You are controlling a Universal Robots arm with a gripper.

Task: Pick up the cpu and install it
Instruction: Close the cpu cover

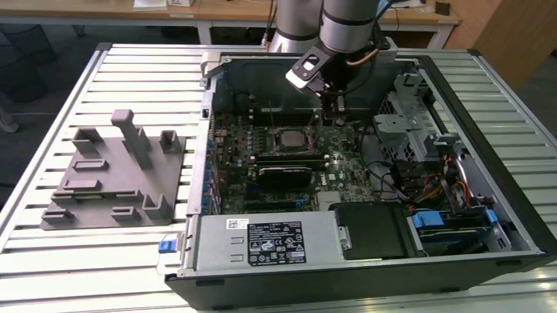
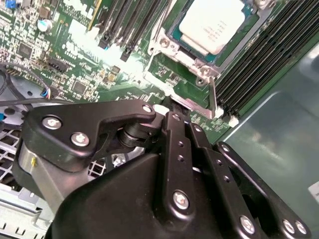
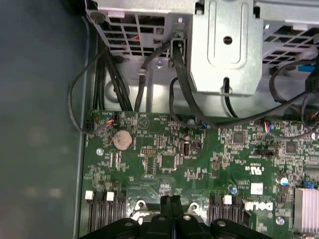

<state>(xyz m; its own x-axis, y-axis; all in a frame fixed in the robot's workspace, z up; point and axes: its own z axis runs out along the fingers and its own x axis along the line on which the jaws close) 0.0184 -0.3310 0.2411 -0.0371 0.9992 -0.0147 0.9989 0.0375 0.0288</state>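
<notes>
The cpu (image 2: 213, 24), a small square chip with a pale silver top, lies in the metal-rimmed socket (image 2: 197, 62) on the green motherboard. In the exterior view the cpu (image 1: 287, 138) sits mid-board inside the open computer case (image 1: 487, 150). My gripper (image 1: 332, 117) hangs low over the board, just to the exterior view's right of the socket. In the first wrist view its black fingers (image 3: 168, 209) press together with nothing between them. In the second wrist view my gripper (image 2: 172, 118) ends close to the socket's thin metal lever (image 2: 214, 97).
A grey moulded holder block (image 1: 113, 176) lies on the slatted table at the exterior view's left of the case. Inside the case are a power supply (image 1: 261, 241), a metal drive cage (image 1: 418, 124), loose black cables (image 3: 174, 84) and memory slots (image 2: 259, 64).
</notes>
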